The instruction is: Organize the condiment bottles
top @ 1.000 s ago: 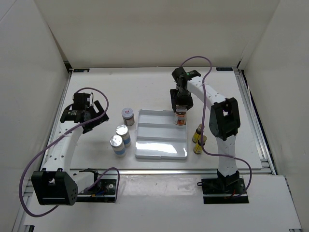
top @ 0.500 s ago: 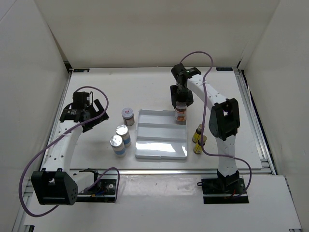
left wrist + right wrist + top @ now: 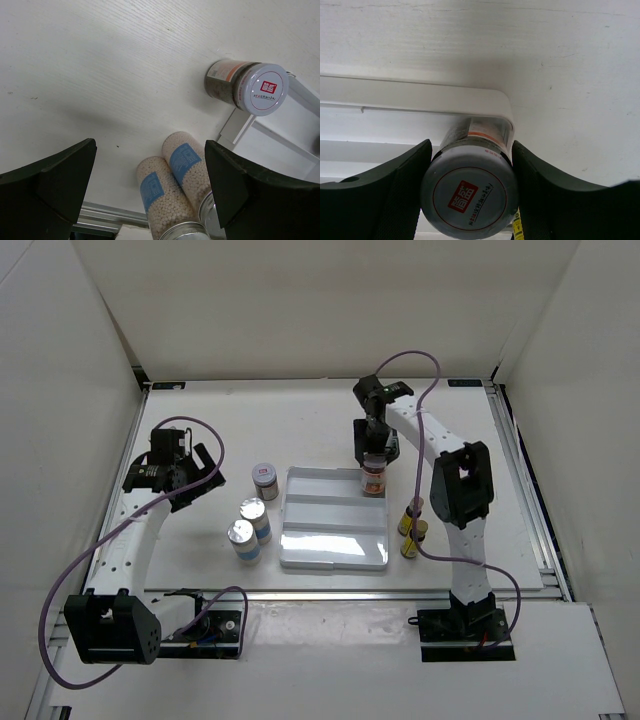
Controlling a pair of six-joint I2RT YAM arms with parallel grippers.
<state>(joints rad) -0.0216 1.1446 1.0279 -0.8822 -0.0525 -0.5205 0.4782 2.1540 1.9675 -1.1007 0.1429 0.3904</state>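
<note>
Six small containers sit on or over a white table [image 3: 320, 420], around a white ridged tray [image 3: 330, 540] at the centre of the top view. The right gripper [image 3: 373, 455] reaches down at the tray's upper right corner, jaws clamped on the white lid of a brownish jar [image 3: 373, 480]. In the right wrist view the fingers [image 3: 390, 190] press both sides of that lid, and the jar's base is just inside the tray corner; whether it rests on the tray floor cannot be told. The left gripper [image 3: 205, 475] hangs over bare table at the left of the frame, jaws wide apart with nothing between them.

A second jar [image 3: 265, 480], upright with a red mark on its lid, stands just outside the tray's upper left corner. Below it, two silver-topped cylinders [image 3: 255, 518] with blue labels stand touching each other, just left of the tray. Two yellow bottles [image 3: 412, 525] stand close together right of the tray, beside the right arm.
</note>
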